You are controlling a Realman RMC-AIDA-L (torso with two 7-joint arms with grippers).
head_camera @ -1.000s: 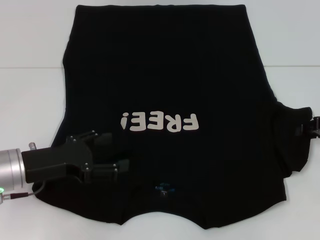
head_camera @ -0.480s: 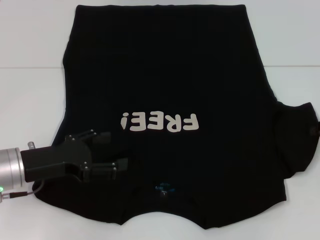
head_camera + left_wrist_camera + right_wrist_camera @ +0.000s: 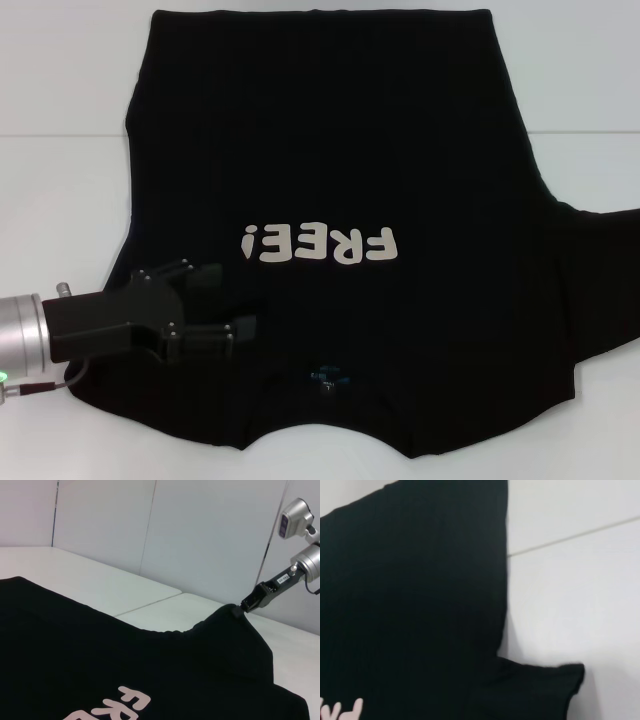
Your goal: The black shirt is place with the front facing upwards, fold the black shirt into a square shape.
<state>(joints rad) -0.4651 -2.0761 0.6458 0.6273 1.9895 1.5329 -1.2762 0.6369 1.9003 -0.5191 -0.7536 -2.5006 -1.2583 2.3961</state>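
Note:
The black shirt (image 3: 330, 130) lies spread front-up on the white table, its white "FREE!" lettering (image 3: 320, 243) upside down to me and its blue neck label (image 3: 325, 377) near the front edge. My left gripper (image 3: 228, 301) is open, low over the shirt's left shoulder area. The right sleeve (image 3: 600, 280) is drawn out past the head view's right edge. In the left wrist view, my right gripper (image 3: 248, 604) is shut on that sleeve's tip (image 3: 234, 611), holding it up in a peak. The right wrist view shows the shirt's side (image 3: 410, 605) and sleeve (image 3: 535, 690).
The white table (image 3: 60, 180) shows bare on both sides of the shirt, with a seam line (image 3: 60, 135) running across it. A pale wall (image 3: 200, 540) stands behind the table. The shirt's collar edge lies near the table's front.
The right sleeve has been pulled farther right and stretched flatter, and my right gripper has slipped out of the head view. My left gripper has hardly moved.

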